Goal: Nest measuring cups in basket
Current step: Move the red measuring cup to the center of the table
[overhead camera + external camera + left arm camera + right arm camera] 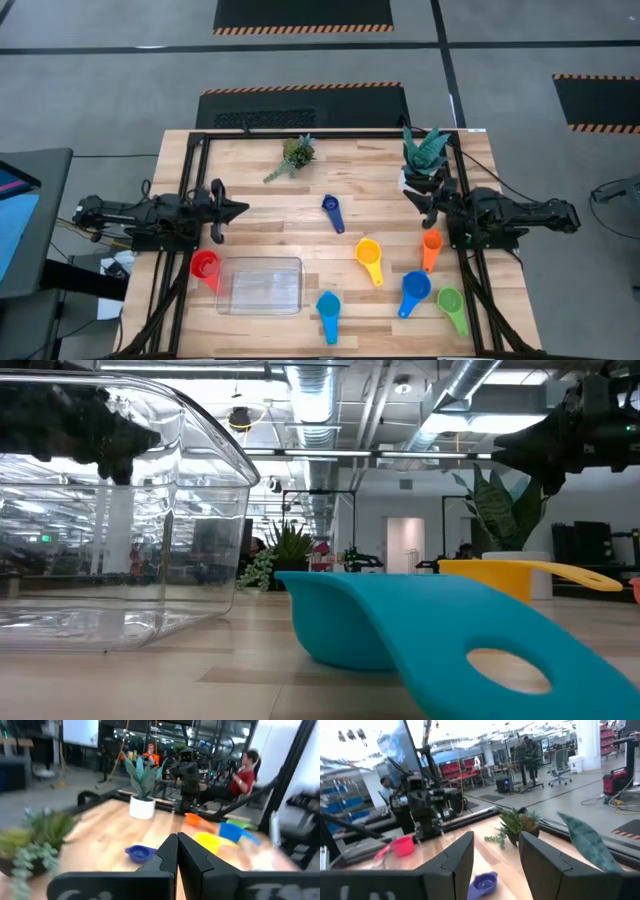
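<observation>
Seven measuring cups lie on the wooden table in the high view: red (pixel 205 265), dark blue (pixel 333 212), yellow (pixel 369 258), orange (pixel 431 248), blue (pixel 413 290), light blue (pixel 328 312) and green (pixel 452 305). The clear basket (pixel 260 285) stands near the front edge, just right of the red cup, with nothing in it. My left gripper (pixel 243 210) hovers at the table's left side, shut (pixel 177 845), pointing right. My right gripper (pixel 428 212) hovers at the right side above the orange cup, open (pixel 496 855), pointing left. Neither touches a cup.
A small leafy plant (pixel 295 155) lies near the far edge, and a potted plant in a white pot (pixel 425 150) stands at the far right, close behind my right gripper. The low view shows the basket (pixel 130 510) and the light blue cup (pixel 400 630) close to the near edge.
</observation>
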Controlling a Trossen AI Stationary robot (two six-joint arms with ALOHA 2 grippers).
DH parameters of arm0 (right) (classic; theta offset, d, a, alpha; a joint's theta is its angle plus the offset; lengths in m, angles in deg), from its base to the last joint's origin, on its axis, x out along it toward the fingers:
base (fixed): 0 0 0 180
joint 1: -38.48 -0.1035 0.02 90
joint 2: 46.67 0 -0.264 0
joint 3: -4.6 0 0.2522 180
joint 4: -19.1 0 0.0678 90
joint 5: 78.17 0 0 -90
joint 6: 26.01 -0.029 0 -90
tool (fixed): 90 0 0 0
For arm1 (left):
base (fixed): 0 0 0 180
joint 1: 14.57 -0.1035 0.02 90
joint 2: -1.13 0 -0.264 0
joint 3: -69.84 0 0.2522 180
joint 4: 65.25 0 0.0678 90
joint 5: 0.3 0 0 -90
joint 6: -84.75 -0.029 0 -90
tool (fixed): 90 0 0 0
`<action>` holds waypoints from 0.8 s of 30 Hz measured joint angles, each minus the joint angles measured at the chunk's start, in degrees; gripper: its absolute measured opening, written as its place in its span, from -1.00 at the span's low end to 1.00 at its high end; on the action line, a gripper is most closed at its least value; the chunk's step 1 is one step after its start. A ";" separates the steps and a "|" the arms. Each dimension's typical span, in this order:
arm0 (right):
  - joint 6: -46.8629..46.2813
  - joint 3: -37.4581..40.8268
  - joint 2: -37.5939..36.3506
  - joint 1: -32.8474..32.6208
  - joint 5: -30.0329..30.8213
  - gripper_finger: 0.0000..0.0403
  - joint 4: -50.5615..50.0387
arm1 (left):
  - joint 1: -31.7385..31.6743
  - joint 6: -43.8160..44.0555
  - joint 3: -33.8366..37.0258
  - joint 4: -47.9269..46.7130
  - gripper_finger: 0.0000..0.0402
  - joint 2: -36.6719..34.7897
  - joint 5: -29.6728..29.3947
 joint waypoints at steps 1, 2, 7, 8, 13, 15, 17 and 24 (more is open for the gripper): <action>0.39 -0.01 0.00 0.00 -0.77 -0.10 1.08 | 0.00 1.85 0.39 2.09 -1.00 0.20 -0.13; 0.97 -0.01 0.00 0.00 -2.48 -0.10 2.51 | 0.00 3.08 0.67 5.31 -1.00 0.68 -0.58; 4.42 -0.01 0.00 -0.10 -19.95 -0.10 11.36 | 0.01 -1.73 0.70 21.97 -1.00 3.77 4.40; 4.45 -0.01 -0.02 -0.15 -22.70 -0.10 12.85 | 0.02 -3.68 0.70 26.55 -1.00 4.55 7.27; 4.46 -0.01 0.00 -2.15 -26.29 -0.11 15.12 | 0.02 -10.75 -2.95 33.12 -1.00 7.24 15.38; 4.12 -0.01 -0.02 -3.27 -26.27 -0.13 14.17 | 0.02 -11.64 -7.74 25.33 -1.00 8.24 15.19; 2.94 -0.01 0.00 -4.43 -25.44 -0.14 12.62 | 0.02 -11.34 -13.39 11.58 -1.00 10.12 13.57; -1.74 -0.04 0.00 -7.30 -17.90 -0.18 4.29 | 0.00 -3.95 -34.45 -31.10 -1.00 22.30 7.20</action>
